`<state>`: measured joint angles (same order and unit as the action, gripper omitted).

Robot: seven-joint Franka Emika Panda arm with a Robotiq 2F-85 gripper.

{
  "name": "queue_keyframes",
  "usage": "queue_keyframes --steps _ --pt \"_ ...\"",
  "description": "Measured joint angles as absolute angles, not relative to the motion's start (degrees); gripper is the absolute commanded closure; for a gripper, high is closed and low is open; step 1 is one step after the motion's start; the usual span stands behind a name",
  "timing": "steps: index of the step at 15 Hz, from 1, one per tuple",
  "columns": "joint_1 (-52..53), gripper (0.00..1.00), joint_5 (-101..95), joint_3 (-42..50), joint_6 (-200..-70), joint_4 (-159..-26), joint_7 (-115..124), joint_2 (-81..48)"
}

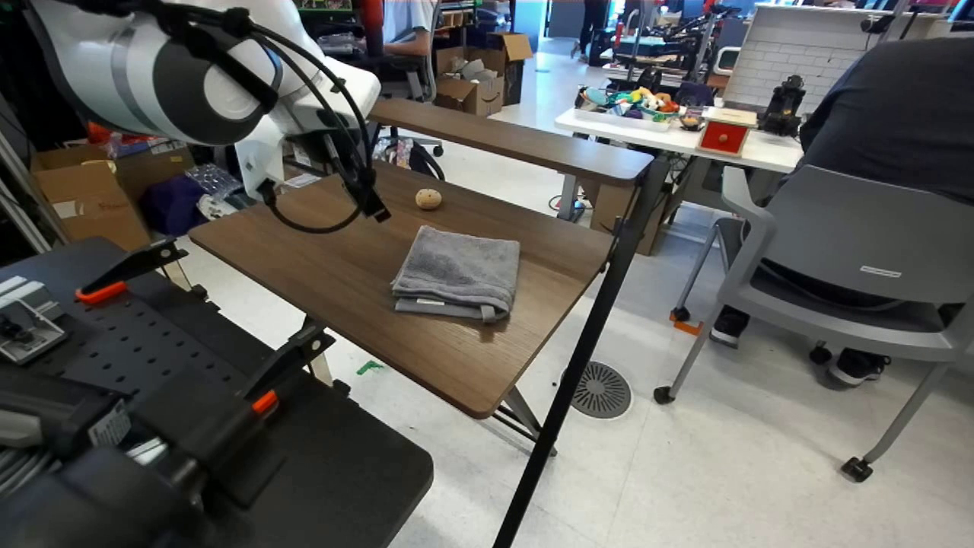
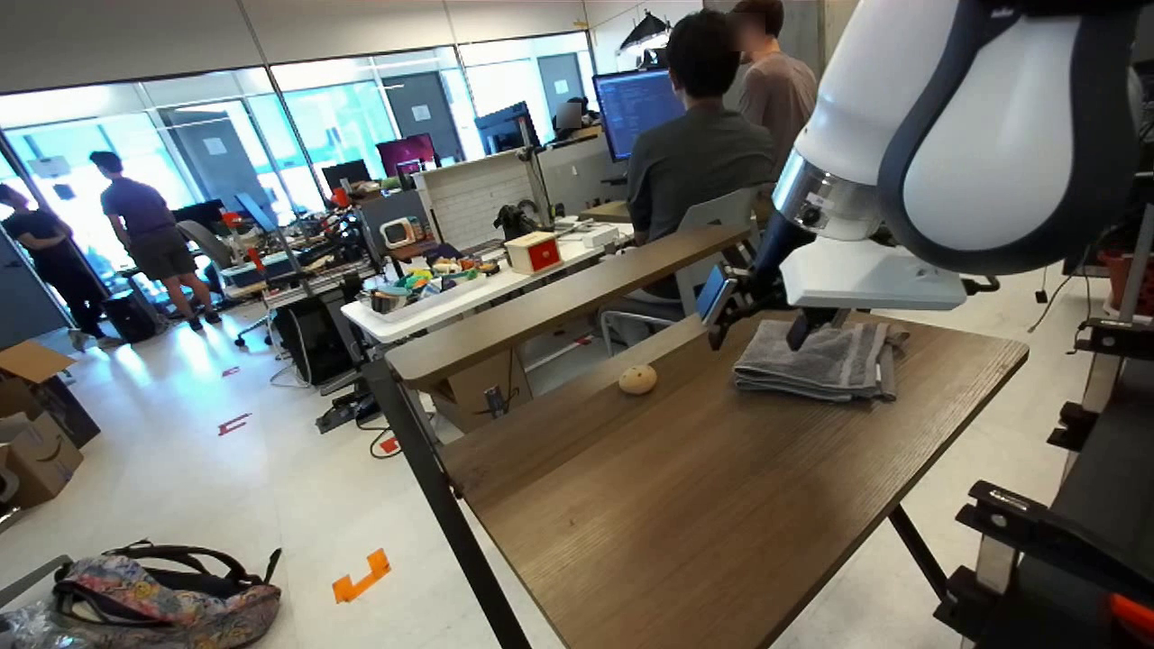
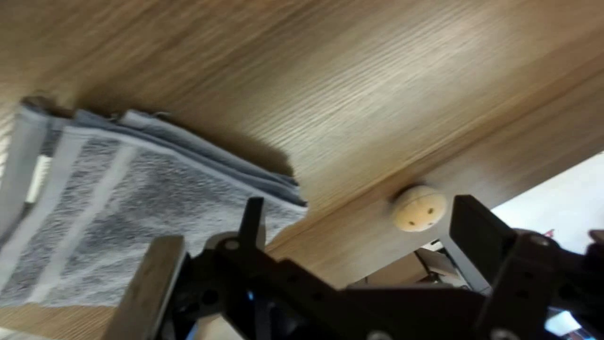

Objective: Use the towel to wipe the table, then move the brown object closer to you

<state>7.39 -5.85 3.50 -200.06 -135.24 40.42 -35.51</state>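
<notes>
The grey towel (image 1: 460, 270) lies folded on the bench (image 1: 335, 274), and the brown lump (image 2: 637, 379) sits near it, not touching. The end effector (image 3: 362, 212) hangs over the bench, spread wide, holding nothing. My guess is no wiping is done yet, so wiping and then moving the brown lump are both left to do.

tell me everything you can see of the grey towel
The towel is grey, with plush-looking fabric and smoother, paler bands. It is folded into a roughly square stack of layers, slightly rumpled, with a pale tab at one edge. It lies flat on the table, apart from the brown lump; the open gripper isn't holding it.
</notes>
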Motion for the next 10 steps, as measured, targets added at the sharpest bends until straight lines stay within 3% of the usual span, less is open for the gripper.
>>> queue_keyframes --steps 3,10 --pt "2.1 0.00 -8.6 -1.3 -200.1 -133.6 40.9 -35.5" --pt "3.5 0.00 4.8 -2.1 -202.2 -130.5 27.3 -37.0"
